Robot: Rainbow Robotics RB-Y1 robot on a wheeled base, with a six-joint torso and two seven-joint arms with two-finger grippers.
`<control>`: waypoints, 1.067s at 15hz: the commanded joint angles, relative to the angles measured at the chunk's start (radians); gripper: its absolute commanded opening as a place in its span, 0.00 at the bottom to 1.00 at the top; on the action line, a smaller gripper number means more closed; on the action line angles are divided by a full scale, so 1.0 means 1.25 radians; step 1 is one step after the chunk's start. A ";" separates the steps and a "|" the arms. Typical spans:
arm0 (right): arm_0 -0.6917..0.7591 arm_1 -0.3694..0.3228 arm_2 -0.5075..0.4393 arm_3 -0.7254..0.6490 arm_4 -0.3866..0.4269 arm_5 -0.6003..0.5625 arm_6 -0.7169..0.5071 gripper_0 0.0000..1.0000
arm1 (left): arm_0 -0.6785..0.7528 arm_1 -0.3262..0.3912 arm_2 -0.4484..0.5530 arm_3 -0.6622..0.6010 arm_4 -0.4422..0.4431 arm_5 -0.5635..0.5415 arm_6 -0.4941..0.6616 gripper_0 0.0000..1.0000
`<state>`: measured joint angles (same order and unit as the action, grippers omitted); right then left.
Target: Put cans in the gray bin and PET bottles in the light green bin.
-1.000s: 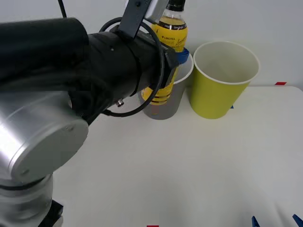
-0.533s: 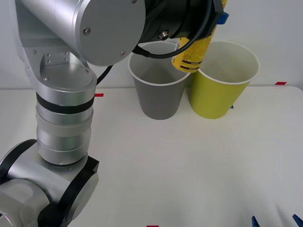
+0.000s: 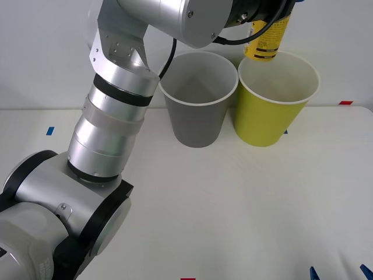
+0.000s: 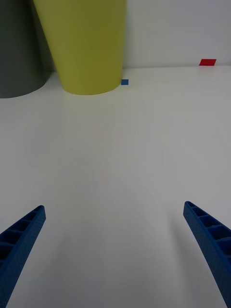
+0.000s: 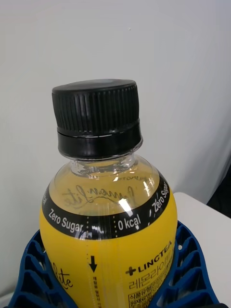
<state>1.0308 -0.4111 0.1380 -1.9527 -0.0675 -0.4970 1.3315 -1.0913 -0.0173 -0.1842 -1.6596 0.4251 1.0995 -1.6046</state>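
Left end effector (image 5: 113, 284) clasping bottle (image 3: 267, 41) above light green bin (image 3: 269, 119)

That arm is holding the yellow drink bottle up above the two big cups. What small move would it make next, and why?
Probably a short lowering toward the round yellow-green bin, then letting go. The left gripper has its blue ribbed fingers closed around the small yellow plastic bottle with the dark cap, which hangs just above that bin's white rim, not the round gray bin beside it. The right gripper waits open, low over the table.
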 commanded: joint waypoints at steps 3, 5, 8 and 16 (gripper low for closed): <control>0.000 0.000 0.000 0.000 0.000 0.000 0.000 1.00 | -0.058 0.000 -0.055 0.188 0.039 -0.207 0.010 0.00; 0.000 0.000 0.000 0.000 0.000 0.000 0.000 1.00 | -0.067 0.000 -0.056 0.244 0.077 -0.268 0.002 0.00; 0.000 0.000 0.000 0.000 0.000 0.000 0.000 1.00 | -0.067 0.000 -0.081 0.292 0.075 -0.343 -0.005 0.00; 0.000 0.000 0.000 0.000 0.000 0.000 0.000 1.00 | -0.067 0.000 -0.141 0.439 0.081 -0.583 -0.016 0.00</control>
<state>1.0308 -0.4111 0.1380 -1.9527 -0.0675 -0.4970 1.3315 -1.1746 -0.0175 -0.3593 -1.1143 0.5261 0.3756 -1.6237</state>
